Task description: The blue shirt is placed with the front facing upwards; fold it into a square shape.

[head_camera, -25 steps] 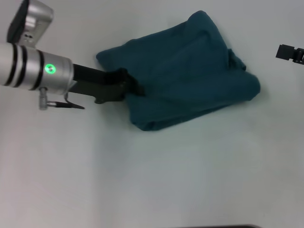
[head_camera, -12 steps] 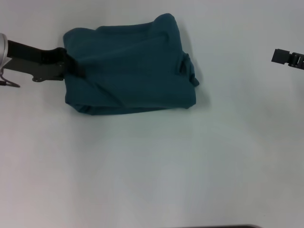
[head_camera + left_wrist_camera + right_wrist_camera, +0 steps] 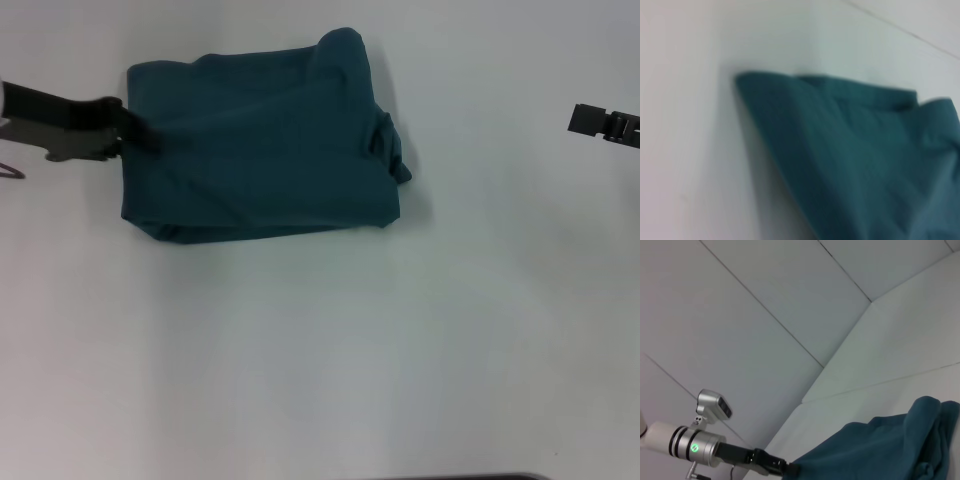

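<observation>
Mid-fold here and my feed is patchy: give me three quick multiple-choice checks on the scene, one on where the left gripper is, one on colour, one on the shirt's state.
1. Where is the left gripper?
A. At the left edge of the shirt
B. Hovering over the shirt's middle
C. Parked at the right side of the table

2. What colour is the cotton T-shirt?
A. Red
B. Dark teal-blue
C. Yellow

3. What state is the shirt in?
A. Spread flat with both sleeves out
B. Hanging in the air
C. Folded into a compact, roughly square bundle lying on the white table

Answers:
1. A: in the head view the left jaws meet the cloth at its left edge, while the right gripper stays apart at the far right.
2. B: every view shows teal-blue cloth.
3. C: no sleeves are spread and the bundle rests on the table.
</observation>
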Robot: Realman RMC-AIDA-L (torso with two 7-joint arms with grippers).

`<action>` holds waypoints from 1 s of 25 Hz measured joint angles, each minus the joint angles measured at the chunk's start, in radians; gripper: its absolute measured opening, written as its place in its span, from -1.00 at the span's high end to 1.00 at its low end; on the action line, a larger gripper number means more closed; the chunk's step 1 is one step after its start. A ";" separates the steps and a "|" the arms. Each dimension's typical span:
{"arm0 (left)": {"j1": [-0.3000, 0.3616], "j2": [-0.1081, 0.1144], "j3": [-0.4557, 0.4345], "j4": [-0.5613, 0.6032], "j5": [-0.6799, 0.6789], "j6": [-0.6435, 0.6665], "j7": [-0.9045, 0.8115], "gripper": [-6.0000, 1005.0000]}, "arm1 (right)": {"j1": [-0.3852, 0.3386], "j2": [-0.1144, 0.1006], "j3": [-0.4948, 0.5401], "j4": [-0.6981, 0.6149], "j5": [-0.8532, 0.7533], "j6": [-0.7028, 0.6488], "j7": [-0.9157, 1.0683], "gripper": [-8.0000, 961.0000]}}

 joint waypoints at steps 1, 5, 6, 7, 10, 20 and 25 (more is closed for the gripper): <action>0.007 0.002 -0.012 -0.024 0.017 0.001 -0.010 0.60 | 0.002 0.000 0.000 0.000 0.000 0.000 0.000 -0.29; 0.045 0.008 -0.102 -0.126 0.055 0.027 -0.033 0.35 | 0.008 -0.001 0.000 0.001 0.000 0.000 0.000 -0.29; 0.056 0.006 -0.136 -0.154 0.055 0.036 -0.032 0.27 | 0.009 -0.001 0.000 0.001 0.000 0.001 0.000 -0.29; 0.064 0.000 -0.160 -0.174 0.051 0.041 -0.030 0.19 | 0.011 -0.001 0.000 0.001 0.000 0.002 0.000 -0.29; 0.084 -0.031 -0.211 -0.223 -0.002 0.048 0.006 -0.06 | 0.012 -0.001 0.000 0.005 0.000 0.005 0.000 -0.29; 0.038 -0.188 -0.110 -0.192 -0.030 -0.267 0.295 -0.69 | 0.020 -0.001 0.000 0.014 0.000 0.030 -0.002 -0.29; -0.035 -0.178 -0.039 -0.050 0.059 -0.465 0.292 -0.85 | 0.022 -0.004 -0.001 0.023 -0.001 0.037 -0.003 -0.29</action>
